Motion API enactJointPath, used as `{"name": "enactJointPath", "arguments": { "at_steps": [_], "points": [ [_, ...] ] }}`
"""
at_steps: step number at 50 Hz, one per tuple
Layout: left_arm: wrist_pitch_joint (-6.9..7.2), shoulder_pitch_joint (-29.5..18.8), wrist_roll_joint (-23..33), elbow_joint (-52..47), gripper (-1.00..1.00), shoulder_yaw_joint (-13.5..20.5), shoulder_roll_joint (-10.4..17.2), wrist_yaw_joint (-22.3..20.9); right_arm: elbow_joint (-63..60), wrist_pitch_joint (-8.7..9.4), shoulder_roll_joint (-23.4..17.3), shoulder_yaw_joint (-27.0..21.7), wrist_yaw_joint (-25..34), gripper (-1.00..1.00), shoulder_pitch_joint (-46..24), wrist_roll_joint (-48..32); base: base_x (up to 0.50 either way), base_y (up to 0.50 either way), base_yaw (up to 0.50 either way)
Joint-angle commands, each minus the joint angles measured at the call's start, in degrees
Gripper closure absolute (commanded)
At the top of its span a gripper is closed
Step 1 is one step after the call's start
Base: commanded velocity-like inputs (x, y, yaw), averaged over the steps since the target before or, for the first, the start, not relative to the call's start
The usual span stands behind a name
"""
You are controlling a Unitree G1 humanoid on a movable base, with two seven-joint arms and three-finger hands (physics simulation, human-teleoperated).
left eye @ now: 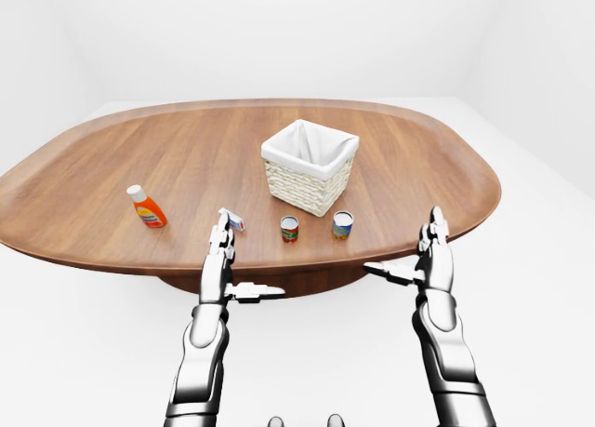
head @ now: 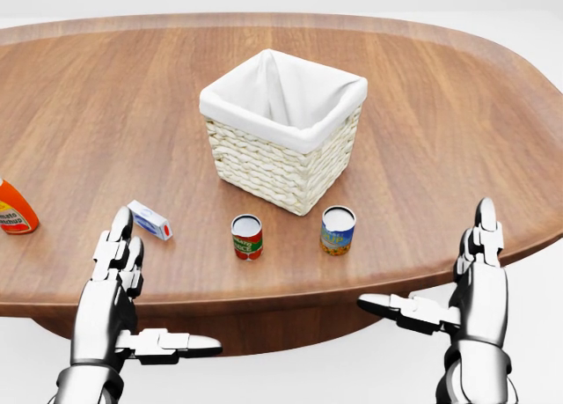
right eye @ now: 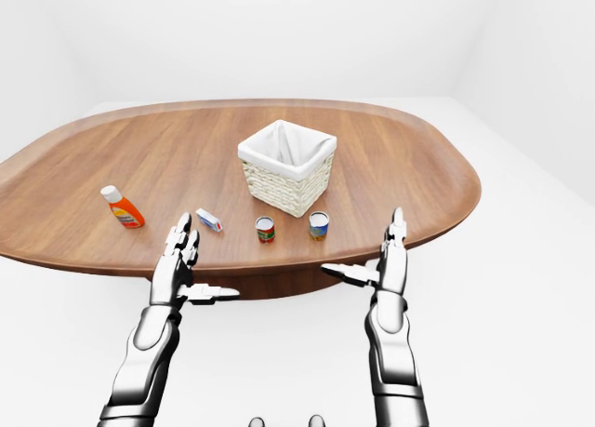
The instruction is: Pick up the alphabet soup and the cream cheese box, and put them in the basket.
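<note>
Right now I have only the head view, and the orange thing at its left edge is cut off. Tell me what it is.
Observer: The right-eye view shows it whole: an orange bottle with a white cap, apart from the cream cheese box and to its left.
Operator: Give me the table's left end.
Observer: The table runs on past the bottle and out of view at the picture's left edge.
Operator: Report what is beyond the table's top edge.
Observer: Only bare white walls and white floor show there.
</note>
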Motion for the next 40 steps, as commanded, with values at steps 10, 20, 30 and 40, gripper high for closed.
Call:
{"name": "enactJointPath", "arguments": {
  "at_steps": [10,20,30,40],
  "points": [
    [0.06,-0.4,0.1,1.2,-1.00,-0.1,0.1,-0.5,-2.9,-4.58,-1.1,-6.6,-18.3,-1.00,0.5,-2.0,0.00,0.00,0.00],
    [1.12,-0.6,0.1,1.3,-1.00,-0.3,0.0,-0.8,-7.8,-3.81,-0.9,-9.1,-18.3,-1.00,2.6,-0.5,0.00,0.00,0.00],
    [0.43,-1.0,0.2,2.6,-1.00,-0.2,0.1,-0.8,-10.8,-3.27,-0.3,-11.0,-18.3,-1.00,3.9,-0.8,0.00,0.00,0.00],
    [0.25,-0.9,0.2,2.4,-1.00,-0.2,0.1,-0.7,-10.7,-4.34,-0.3,-12.6,-18.3,-1.00,4.0,-0.8,0.00,0.00,0.00]
  ]
}}
